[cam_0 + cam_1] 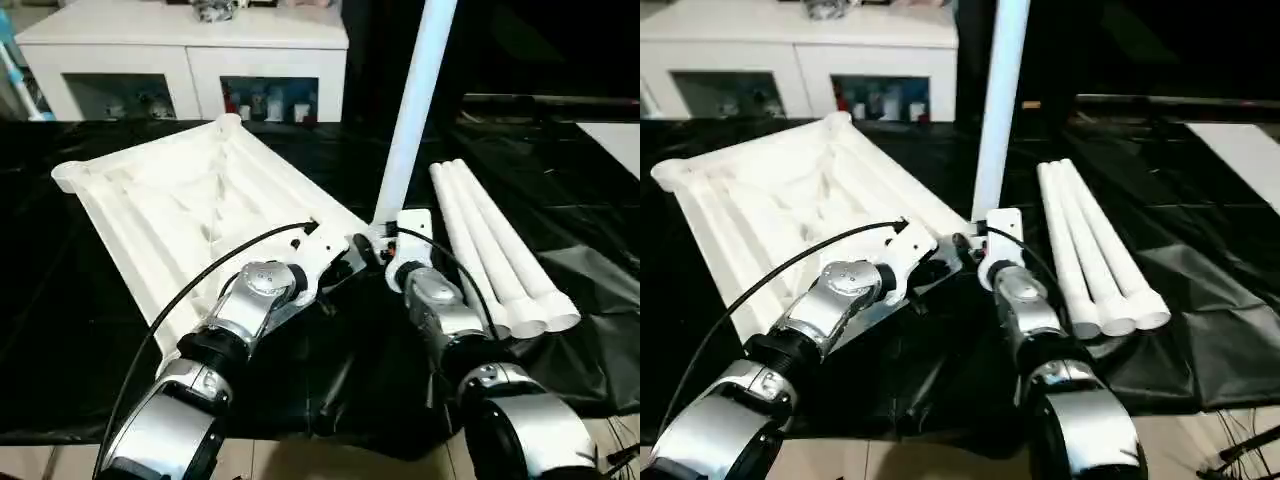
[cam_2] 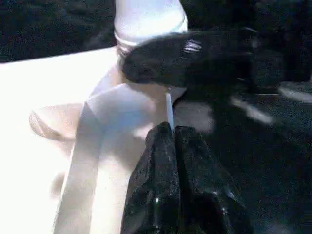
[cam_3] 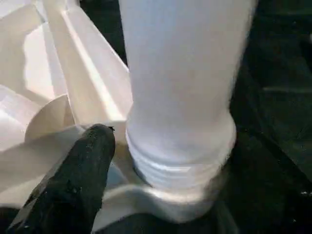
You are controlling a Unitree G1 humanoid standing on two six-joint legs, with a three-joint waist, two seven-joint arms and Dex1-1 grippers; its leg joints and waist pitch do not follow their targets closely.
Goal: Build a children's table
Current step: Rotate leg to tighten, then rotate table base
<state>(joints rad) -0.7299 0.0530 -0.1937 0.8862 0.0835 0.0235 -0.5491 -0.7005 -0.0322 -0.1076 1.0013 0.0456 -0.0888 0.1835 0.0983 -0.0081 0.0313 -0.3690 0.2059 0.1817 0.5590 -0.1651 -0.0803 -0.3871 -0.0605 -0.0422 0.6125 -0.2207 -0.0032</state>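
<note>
The children's table top (image 1: 180, 210) lies upside down on the black sheet, ribs facing up. One white leg (image 1: 415, 110) stands upright in its near right corner socket (image 3: 165, 200), threads showing just above the socket. My left gripper (image 2: 173, 130) is shut on a thin white rib (image 2: 168, 109) of the top, right beside that socket. My right gripper (image 1: 385, 245) is at the base of the upright leg, open, with one black finger (image 3: 78, 175) standing a little off the threaded end. Three more legs (image 1: 490, 245) lie side by side to the right.
A black sheet (image 1: 330, 370) covers the work surface; its front edge runs close below my forearms. A white cabinet with glass doors (image 1: 190, 50) stands at the back left. The lying legs sit close beside my right arm.
</note>
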